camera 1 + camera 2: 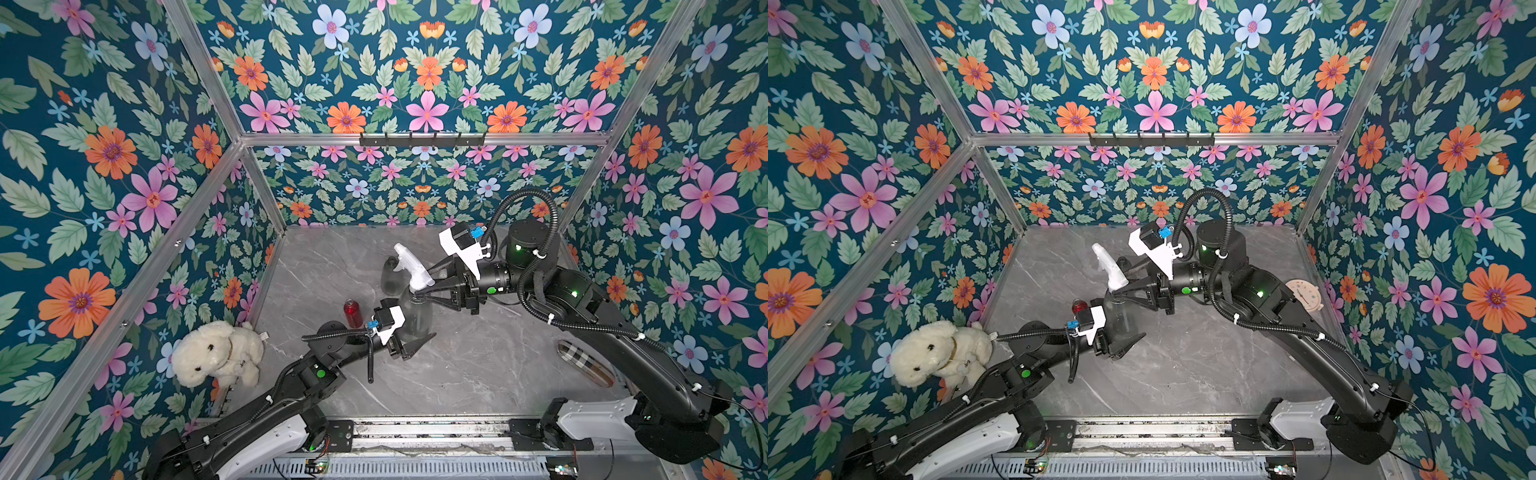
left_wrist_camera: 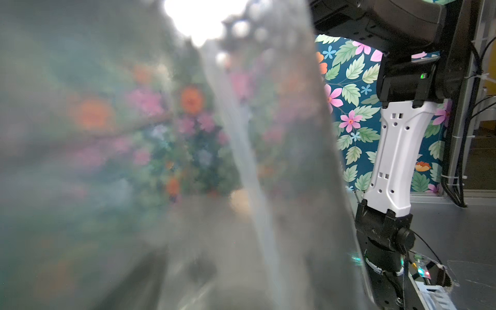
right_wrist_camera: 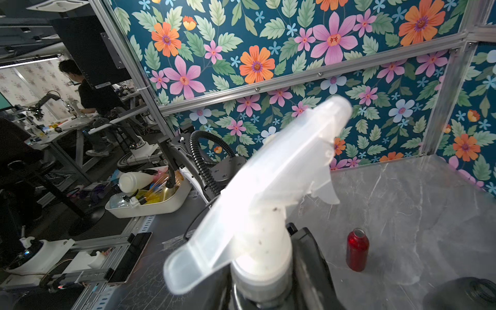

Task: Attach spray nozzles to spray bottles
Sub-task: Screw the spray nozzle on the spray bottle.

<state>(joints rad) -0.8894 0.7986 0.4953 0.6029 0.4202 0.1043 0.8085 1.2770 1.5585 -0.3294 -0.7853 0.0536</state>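
A whitish nozzle point(image 1: 409, 262) tops the grey bottle point(image 1: 415, 316), middle of the counter point(image 1: 478, 374).
The left gripper point(image 1: 415, 326) clasps the bottle's body; the right gripper point(image 1: 422, 284) is closed narrow on the nozzle's collar.

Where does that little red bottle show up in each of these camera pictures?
In a top view: the red bottle stands upright, fully visible.
In a top view: only its top shows behind the left arm's camera.
Left wrist: not in it.
Right wrist: upright beside the whitish trigger nozzle.
Shared landmark: that nozzle.
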